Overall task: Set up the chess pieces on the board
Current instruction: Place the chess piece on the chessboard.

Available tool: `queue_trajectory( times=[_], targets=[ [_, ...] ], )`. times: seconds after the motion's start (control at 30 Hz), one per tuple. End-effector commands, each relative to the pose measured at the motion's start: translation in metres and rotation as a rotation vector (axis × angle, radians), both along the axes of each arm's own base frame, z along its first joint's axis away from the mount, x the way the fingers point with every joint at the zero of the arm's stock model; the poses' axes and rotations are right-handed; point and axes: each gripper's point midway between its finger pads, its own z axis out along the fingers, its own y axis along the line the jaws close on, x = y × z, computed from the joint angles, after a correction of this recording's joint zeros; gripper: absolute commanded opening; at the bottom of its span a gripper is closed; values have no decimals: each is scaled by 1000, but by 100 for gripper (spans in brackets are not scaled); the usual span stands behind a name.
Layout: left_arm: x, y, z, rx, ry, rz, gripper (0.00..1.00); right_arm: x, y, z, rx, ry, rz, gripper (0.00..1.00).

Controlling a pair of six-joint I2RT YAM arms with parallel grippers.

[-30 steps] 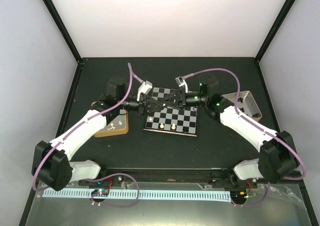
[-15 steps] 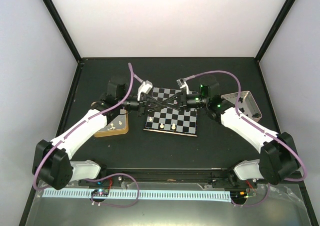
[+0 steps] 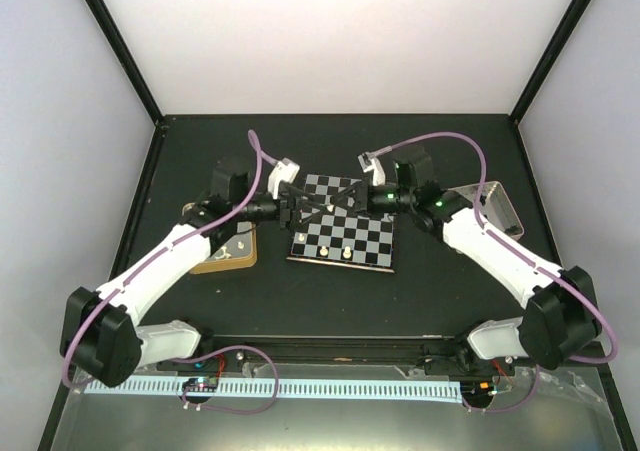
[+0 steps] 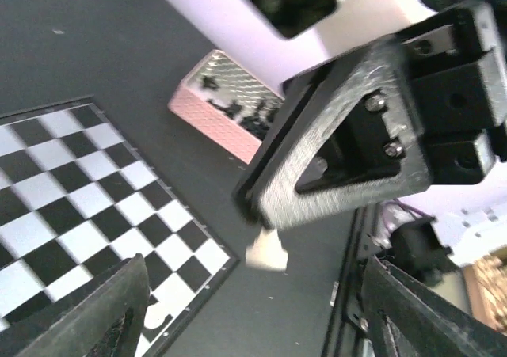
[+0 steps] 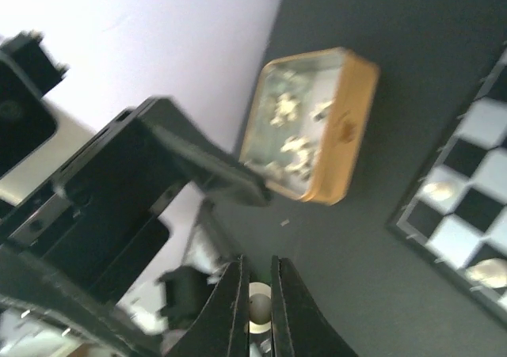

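Above the left part of the chequered board (image 3: 345, 229) the two grippers meet tip to tip. My right gripper (image 5: 260, 313) is shut on a cream-white chess piece (image 5: 260, 308). In the left wrist view the same piece (image 4: 268, 251) hangs from the tips of the right gripper (image 4: 265, 224). My left gripper (image 4: 261, 313) stands open around it, its fingers (image 4: 111, 313) well apart from the piece. Two white pieces (image 3: 323, 252) stand on the board's near row, and a corner of the board (image 4: 87, 183) shows below.
A gold-sided tin (image 5: 315, 135) with white pieces lies left of the board, also visible under the left arm (image 3: 225, 253). A pinkish-silver tin (image 4: 230, 112) with black pieces sits right of the board (image 3: 492, 206). White walls and black posts frame the table.
The right gripper has closed on the white piece held out by the left gripper. The left gripper then opened and let it go. Both arms shifted slightly.
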Motion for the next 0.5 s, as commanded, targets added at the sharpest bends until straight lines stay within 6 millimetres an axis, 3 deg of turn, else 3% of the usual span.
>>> queue_trajectory(
  times=[0.0,0.07,0.2,0.37,0.47],
  targets=[
    [18,25,3,23,-5,238,79,26,-27,-33,-309,-147,-147,1],
    [22,45,-3,48,29,378,83,31,-30,-44,-419,-205,-178,1],
    [30,103,-20,134,96,729,86,35,-25,-61,-607,-299,-253,1],
    [13,150,-18,239,83,915,87,38,-2,-75,-749,-385,-332,1],
    [0,173,-10,298,85,992,88,39,25,-96,-821,-388,-305,1]
  ],
)
